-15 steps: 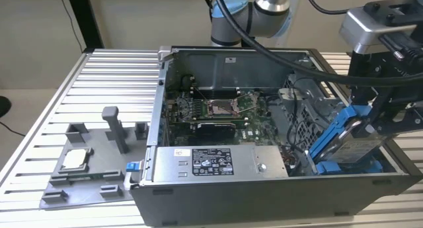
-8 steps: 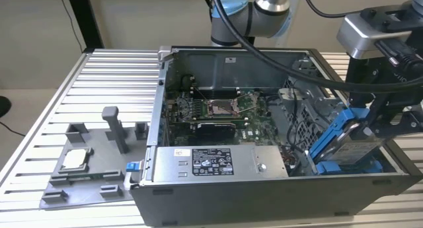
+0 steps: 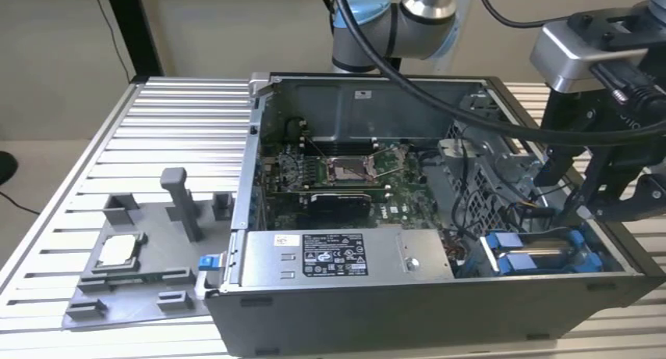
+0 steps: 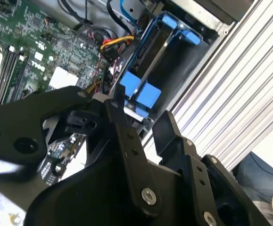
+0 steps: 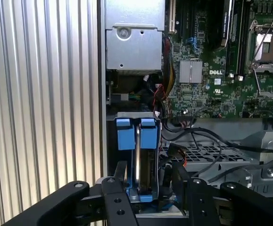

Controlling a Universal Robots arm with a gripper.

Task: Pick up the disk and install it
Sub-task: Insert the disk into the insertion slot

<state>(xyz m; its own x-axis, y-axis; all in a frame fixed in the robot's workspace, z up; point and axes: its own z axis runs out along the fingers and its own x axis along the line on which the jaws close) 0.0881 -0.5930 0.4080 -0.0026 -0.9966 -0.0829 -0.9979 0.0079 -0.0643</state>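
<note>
The disk stands on edge in its bay at a corner of the case, with its blue carrier tabs turned toward me. Its near end lies between my fingers, just ahead of the tips. Its long axis runs straight away from my pincer and its thin edge faces me, so my jaws bracket its thickness. The pincer is spread wider than the carrier, and a gap shows on one side. Whether the other finger touches the frame I cannot tell. On one side of me the case wall sits close against the bay, with the slatted table beyond. On the other, cables and the board crowd in, so I judge the room tight.
</note>
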